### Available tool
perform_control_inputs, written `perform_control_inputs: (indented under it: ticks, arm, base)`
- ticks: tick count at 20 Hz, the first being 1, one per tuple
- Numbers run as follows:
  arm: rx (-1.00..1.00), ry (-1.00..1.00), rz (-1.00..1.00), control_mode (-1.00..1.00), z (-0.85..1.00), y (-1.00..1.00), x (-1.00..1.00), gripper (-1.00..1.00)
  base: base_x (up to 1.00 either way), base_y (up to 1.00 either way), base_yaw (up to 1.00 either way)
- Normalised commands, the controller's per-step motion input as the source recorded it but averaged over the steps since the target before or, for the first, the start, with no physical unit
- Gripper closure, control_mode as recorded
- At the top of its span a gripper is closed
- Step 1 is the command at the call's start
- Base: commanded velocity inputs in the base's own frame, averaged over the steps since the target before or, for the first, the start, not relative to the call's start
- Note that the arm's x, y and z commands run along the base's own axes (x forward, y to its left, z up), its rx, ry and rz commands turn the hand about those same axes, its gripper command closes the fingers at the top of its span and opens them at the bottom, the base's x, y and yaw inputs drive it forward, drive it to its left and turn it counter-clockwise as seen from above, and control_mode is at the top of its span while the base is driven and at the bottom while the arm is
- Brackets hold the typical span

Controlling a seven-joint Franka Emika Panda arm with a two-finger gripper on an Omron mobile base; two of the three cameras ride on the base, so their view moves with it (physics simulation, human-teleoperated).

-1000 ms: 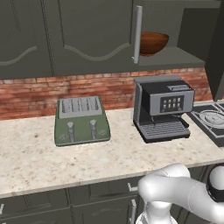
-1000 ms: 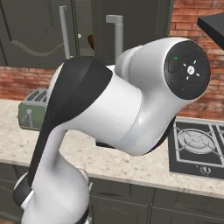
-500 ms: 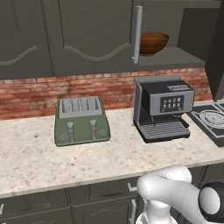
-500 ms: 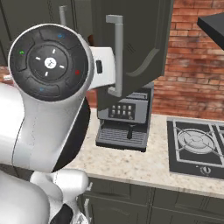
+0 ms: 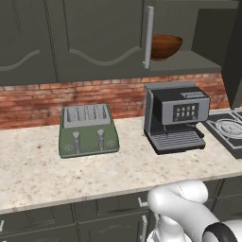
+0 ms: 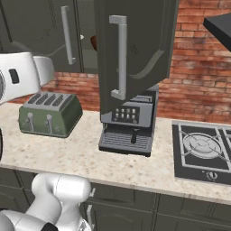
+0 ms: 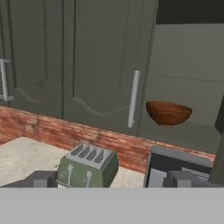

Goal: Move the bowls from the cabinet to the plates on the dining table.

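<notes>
One reddish-brown bowl point(image 5: 165, 46) sits on the lower shelf of the dark grey-green cabinet point(image 5: 94, 38), in its open right compartment. In the hand view that bowl point(image 7: 168, 113) is ahead and right of centre, just past a silver bar handle point(image 7: 132, 98). My gripper point(image 7: 114, 180) is open, its two dark fingertips point(image 7: 41, 179) wide apart, well short of the bowl and holding nothing. In the right base view the swung-out cabinet door point(image 6: 135, 49) hides all of the bowl point(image 6: 94, 43) but a sliver. The plates and the dining table are out of view.
On the beige speckled counter point(image 5: 42, 175) under the cabinet stand a green toaster point(image 5: 87, 130) and a dark coffee machine point(image 5: 175, 116), the latter below the bowl's shelf. A stove top point(image 6: 203, 149) lies to the right. A brick wall runs behind.
The arm has swung left and down out of the middle of the right base view, uncovering the open door and coffee machine. The bowl and counter items have not moved.
</notes>
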Motion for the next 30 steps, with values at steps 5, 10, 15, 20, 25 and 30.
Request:
perform_control_inputs:
  ticks: [5, 10, 15, 20, 25, 30]
  arm:
    - [-0.06, -0.07, -0.2, -1.0, 0.05, 0.59, 0.1, -1.0]
    - [-0.04, 0.0, -0.27, -1.0, 0.0, 0.25, 0.39, -1.0]
    - [-0.01, 0.0, -0.2, -1.0, 0.0, 0.07, 0.54, -1.0]
    - [0.0, 0.0, -0.13, -1.0, 0.0, -0.19, 0.42, -1.0]
    - [0.0, 0.0, -0.07, -1.0, 0.0, -0.23, 0.24, -1.0]
    - [0.0, 0.0, -0.04, -1.0, 0.0, -0.25, 0.15, -1.0]
  base:
    - [0.0, 0.0, 0.0]
    - [0.0, 0.0, 0.0]
    - [0.0, 0.0, 0.0]
    - [0.0, 0.0, 0.0]
    - [0.0, 0.0, 0.0]
    - [0.0, 0.0, 0.0]
